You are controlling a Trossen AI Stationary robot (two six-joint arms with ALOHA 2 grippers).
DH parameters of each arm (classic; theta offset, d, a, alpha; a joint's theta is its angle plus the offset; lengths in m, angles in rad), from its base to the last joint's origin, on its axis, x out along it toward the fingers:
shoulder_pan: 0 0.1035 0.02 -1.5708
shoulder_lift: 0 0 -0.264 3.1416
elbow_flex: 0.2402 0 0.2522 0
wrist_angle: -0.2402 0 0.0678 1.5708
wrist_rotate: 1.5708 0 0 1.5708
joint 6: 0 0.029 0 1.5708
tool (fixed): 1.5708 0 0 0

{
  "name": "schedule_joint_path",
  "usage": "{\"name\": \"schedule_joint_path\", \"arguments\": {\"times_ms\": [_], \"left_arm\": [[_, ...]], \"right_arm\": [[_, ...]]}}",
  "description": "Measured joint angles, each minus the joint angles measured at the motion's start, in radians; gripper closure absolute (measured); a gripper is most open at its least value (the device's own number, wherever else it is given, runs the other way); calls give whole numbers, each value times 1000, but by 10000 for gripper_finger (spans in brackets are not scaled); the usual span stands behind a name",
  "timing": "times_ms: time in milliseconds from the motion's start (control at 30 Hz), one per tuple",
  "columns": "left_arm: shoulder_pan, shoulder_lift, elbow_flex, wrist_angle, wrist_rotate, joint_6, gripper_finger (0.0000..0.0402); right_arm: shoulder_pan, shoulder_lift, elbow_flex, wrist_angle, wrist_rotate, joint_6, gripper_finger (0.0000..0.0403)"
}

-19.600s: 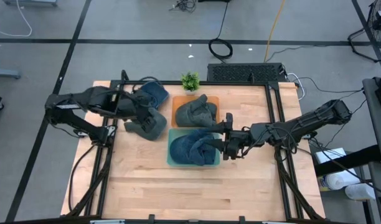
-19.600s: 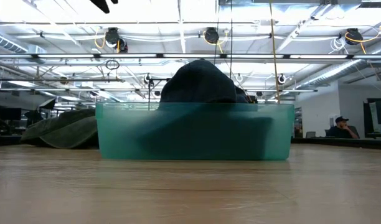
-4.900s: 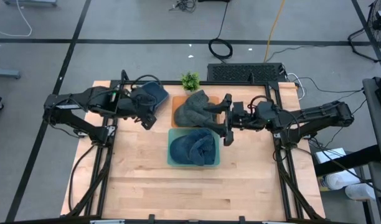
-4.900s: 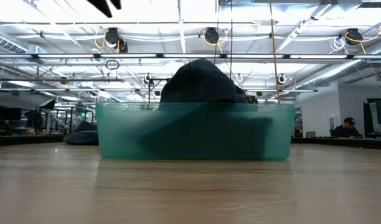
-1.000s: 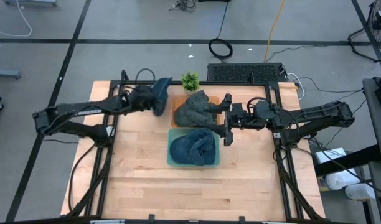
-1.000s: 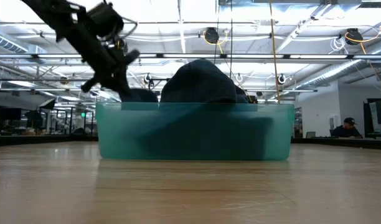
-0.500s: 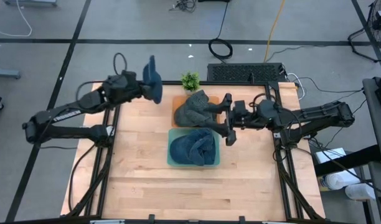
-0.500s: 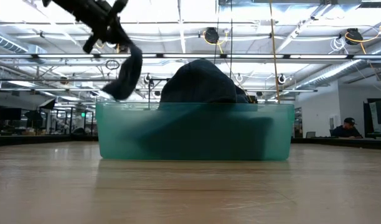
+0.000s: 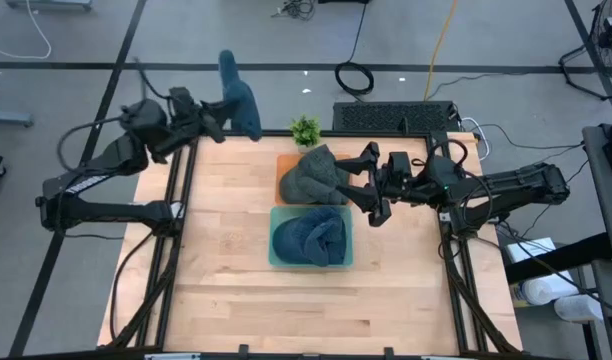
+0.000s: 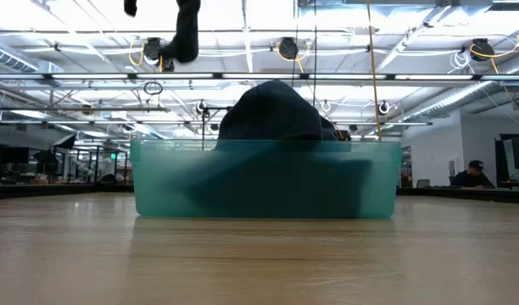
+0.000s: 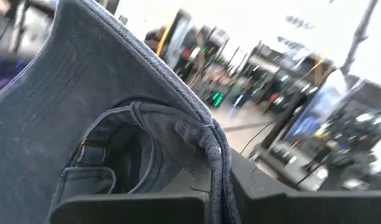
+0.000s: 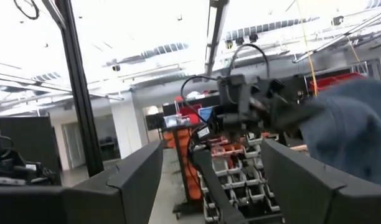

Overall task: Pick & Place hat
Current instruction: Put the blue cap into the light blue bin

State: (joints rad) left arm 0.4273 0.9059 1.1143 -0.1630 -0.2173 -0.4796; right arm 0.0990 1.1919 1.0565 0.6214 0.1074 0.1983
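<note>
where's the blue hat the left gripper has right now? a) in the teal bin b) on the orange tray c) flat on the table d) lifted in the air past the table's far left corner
d: the left gripper holds the blue hat aloft beyond the table corner; the low view shows it hanging high.

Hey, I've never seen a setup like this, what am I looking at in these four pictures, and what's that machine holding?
It is a robot with two dark arms at a wooden table. One picture looks straight down on the table, one looks level across it, and two come from cameras on the arms' wrists.

On the table sit a teal bin holding a blue hat, an orange tray with a grey hat, and a small plant.

The left tool is raised over the table's far left corner, shut on a blue cap. The right tool is open high above the table.
</note>
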Motion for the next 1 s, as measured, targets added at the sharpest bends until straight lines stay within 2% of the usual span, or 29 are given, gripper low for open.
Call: {"name": "schedule_joint_path", "arguments": {"times_ms": [167,400,700,1000], "left_arm": [[-27,0,76,71,17,49,393],[-84,0,125,288,80,144,393],[-136,4,125,519,202,262,393],[-186,26,125,664,357,499,394]], "right_arm": [[0,0,0,25,0,50,140],[-10,8,0,72,0,285,140],[-65,38,0,80,4,675,140],[-99,111,0,93,8,1054,140]]}}
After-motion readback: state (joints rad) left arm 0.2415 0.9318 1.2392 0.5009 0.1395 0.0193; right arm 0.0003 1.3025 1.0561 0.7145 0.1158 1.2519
